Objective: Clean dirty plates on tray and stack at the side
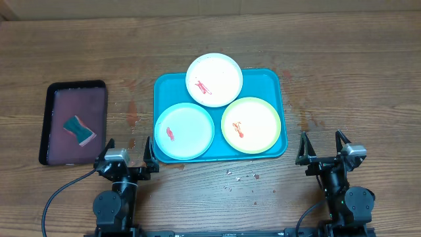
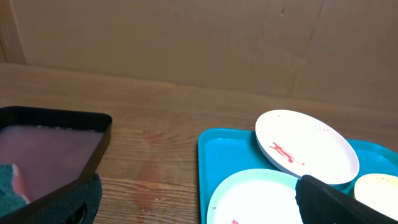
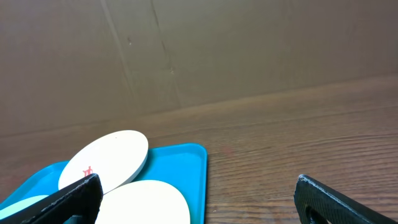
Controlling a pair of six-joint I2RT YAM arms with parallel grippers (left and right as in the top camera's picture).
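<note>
The turquoise tray (image 1: 270,82) holds three plates with red smears. The white plate (image 1: 214,79) leans on its far rim, the pale blue plate (image 1: 185,130) lies front left, the yellow-green plate (image 1: 251,124) front right. My left gripper (image 1: 127,151) is open and empty at the table's front, left of the tray. My right gripper (image 1: 323,149) is open and empty, right of the tray. The left wrist view shows the white plate (image 2: 308,146), the blue plate (image 2: 255,199) and the tray (image 2: 224,149). The right wrist view shows the white plate (image 3: 106,158), the yellow-green plate (image 3: 149,202) and the tray (image 3: 180,158).
A black tray with maroon inside (image 1: 62,118) lies at the left and holds a teal and red sponge (image 1: 79,130). It also shows in the left wrist view (image 2: 56,149). Small crumbs (image 1: 240,178) and reddish stains (image 1: 131,112) mark the wood.
</note>
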